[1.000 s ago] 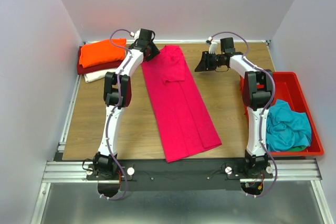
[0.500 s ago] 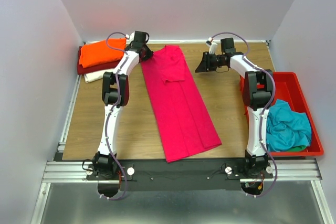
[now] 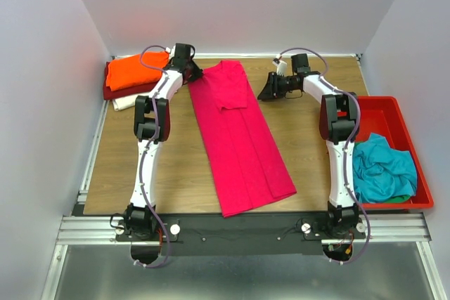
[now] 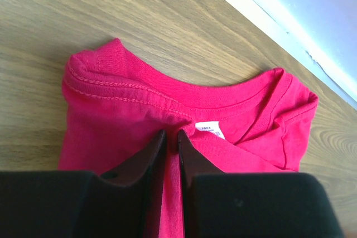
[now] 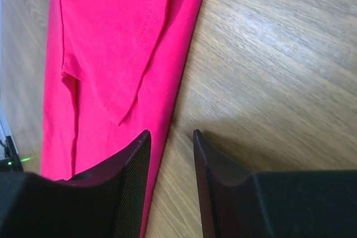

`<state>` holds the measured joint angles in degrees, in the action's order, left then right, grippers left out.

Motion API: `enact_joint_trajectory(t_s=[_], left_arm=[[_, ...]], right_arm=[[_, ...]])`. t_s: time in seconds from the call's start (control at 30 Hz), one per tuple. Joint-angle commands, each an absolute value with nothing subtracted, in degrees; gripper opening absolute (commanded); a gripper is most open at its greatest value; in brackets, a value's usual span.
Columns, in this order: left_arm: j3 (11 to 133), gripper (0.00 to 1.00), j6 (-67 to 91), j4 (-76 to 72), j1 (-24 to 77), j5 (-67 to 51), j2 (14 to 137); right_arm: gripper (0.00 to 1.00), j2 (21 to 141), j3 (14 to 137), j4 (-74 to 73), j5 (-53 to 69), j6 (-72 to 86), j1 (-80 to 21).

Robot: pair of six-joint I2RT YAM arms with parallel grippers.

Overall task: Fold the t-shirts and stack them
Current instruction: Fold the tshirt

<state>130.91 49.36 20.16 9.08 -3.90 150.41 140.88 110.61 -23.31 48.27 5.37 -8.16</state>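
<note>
The left gripper [image 4: 171, 133] has its black fingers pressed nearly together, with only a thin slit between them, pinching the bright pink-red cloth t-shirt [image 3: 242, 138] at the neckline. The cloth puckers at the fingertips, and the small white neck label [image 4: 211, 130] sits just beyond and to the right of them. From this gripper the shirt runs back toward the arm bases as a long narrow strip, sides folded in, flat on the brown wooden table [image 3: 140, 159]. Just off the left gripper's outer side is a pile with a folded orange cloth t-shirt [image 3: 135, 69] on top, a dark red t-shirt [image 3: 112, 91] under it and a cream t-shirt [image 3: 126, 102] lowest. The right gripper [image 5: 172, 133] has its fingers apart, straddling the pink-red shirt's right edge near the folded-in sleeve: one fingertip is over cloth, the other over bare wood. Well behind it, beside the right arm, a crumpled teal cloth t-shirt [image 3: 383, 170] lies in a red plastic tray [image 3: 401, 114]
</note>
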Motion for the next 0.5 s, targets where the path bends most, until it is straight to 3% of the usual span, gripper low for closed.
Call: enact_joint_trajectory(t_s=[0.0, 0.27, 0.47], left_arm=[[127.71, 0.22, 48.78, 19.34, 7.74, -5.71, 148.63], [126.83, 0.2, 48.08, 18.55, 7.03, -8.0, 148.45], [126.83, 0.2, 47.37, 17.49, 6.86, -10.19, 148.27]], right_arm=[[0.44, 144.31, 112.58, -26.54, 45.0, 5.36, -9.84], [0.41, 147.04, 114.08, -27.33, 45.61, 8.0, -10.28], [0.27, 149.06, 115.84, -28.65, 45.53, 9.23, -10.63]])
